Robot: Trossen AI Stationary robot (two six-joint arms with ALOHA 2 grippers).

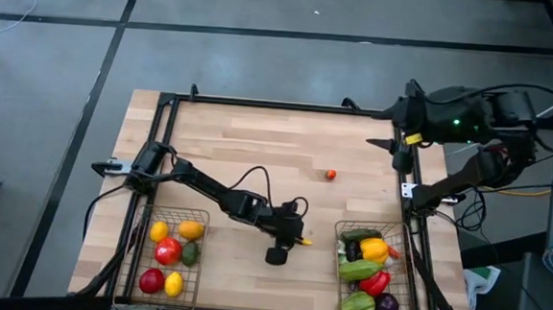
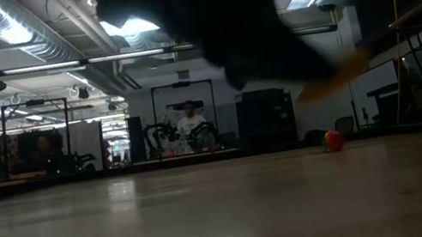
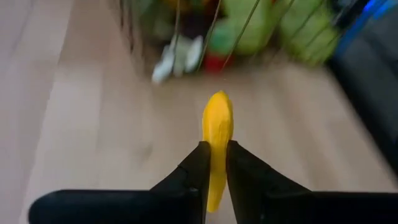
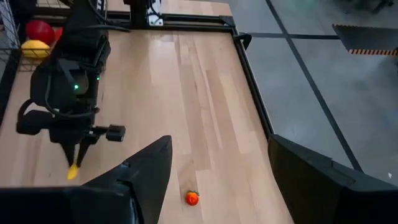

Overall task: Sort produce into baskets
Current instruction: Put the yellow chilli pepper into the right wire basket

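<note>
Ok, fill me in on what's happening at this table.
The left end effector is shut on a yellow piece, out over the table between the two baskets and nearer the right basket, which holds mostly green, yellow and red produce. The left basket has red, yellow, orange and green pieces. One small red piece sits loose mid-table. The right end effector waits open at the far right edge.
</note>
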